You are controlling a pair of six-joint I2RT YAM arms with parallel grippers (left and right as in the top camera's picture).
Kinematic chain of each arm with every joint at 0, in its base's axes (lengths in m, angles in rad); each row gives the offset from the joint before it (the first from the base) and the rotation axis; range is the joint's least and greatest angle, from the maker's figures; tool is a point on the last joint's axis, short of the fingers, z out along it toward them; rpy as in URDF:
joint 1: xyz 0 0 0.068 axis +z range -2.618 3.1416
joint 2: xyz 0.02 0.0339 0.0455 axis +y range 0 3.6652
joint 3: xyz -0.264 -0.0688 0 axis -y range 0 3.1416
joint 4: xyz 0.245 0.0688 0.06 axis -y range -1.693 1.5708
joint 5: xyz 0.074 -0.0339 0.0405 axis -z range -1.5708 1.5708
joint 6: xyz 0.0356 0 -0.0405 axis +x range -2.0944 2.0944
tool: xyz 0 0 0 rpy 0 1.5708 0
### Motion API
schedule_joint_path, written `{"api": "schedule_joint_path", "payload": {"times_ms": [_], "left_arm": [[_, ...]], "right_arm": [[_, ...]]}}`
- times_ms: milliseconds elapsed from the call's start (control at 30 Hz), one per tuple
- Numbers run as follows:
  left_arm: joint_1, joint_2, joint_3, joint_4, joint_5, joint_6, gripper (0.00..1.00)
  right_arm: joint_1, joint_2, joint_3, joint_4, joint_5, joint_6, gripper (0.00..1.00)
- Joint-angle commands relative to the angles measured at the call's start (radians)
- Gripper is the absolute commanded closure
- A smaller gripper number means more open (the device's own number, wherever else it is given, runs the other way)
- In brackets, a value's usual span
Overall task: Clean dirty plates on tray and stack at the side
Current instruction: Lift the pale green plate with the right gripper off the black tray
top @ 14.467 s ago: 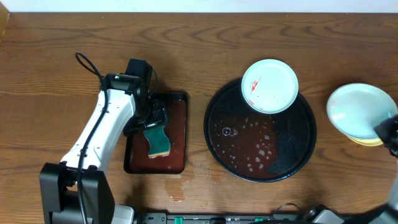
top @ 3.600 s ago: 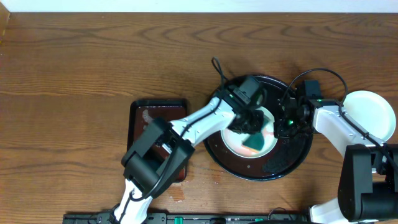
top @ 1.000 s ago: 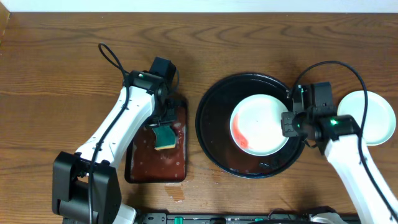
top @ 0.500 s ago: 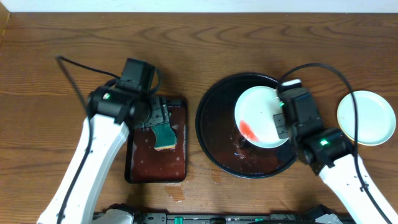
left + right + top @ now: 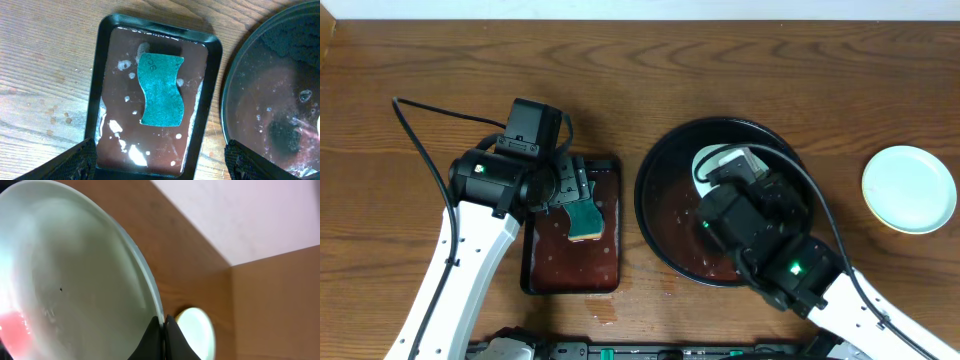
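Note:
My right gripper (image 5: pixel 163 328) is shut on the rim of a pale mint plate (image 5: pixel 70 275) and holds it tilted, with a red smear (image 5: pixel 11 325) at its low edge. In the overhead view only a sliver of this plate (image 5: pixel 713 160) shows above the black tray (image 5: pixel 665 215), under my raised right arm. A second pale mint plate (image 5: pixel 910 188) lies on the wood at the right and also shows in the right wrist view (image 5: pixel 196 330). My left gripper (image 5: pixel 160 165) is open and empty above the teal sponge (image 5: pixel 160 90).
The sponge (image 5: pixel 585 219) lies in a dark red-brown rectangular tray (image 5: pixel 542 280) holding reddish water. The black tray (image 5: pixel 270 100) holds a wet reddish film. Bare wood tabletop (image 5: pixel 880 90) lies around the right plate.
My right arm has lifted the smeared plate off the black tray and tilted it, rising close under the overhead camera. My left arm stays over the rectangular tray with the sponge lying below it.

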Motion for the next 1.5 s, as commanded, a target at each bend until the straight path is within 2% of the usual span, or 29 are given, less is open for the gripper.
{"api": "schedule_joint_path", "payload": {"times_ms": [0, 600, 1000, 1467], "left_arm": [[0.003, 0.0, 0.02, -0.002, -0.005, 0.006, 0.18], [0.003, 0.0, 0.02, -0.002, -0.005, 0.006, 0.18], [0.003, 0.0, 0.02, -0.002, -0.005, 0.006, 0.17], [0.003, 0.0, 0.02, -0.002, -0.005, 0.006, 0.17]], "right_arm": [[0.037, -0.011, 0.022, 0.016, 0.127, -0.048, 0.99], [0.056, -0.011, 0.022, 0.04, 0.188, -0.05, 0.99], [0.185, -0.011, 0.022, 0.039, 0.306, -0.05, 0.99], [0.186, -0.011, 0.022, 0.04, 0.312, -0.077, 0.99]]}}
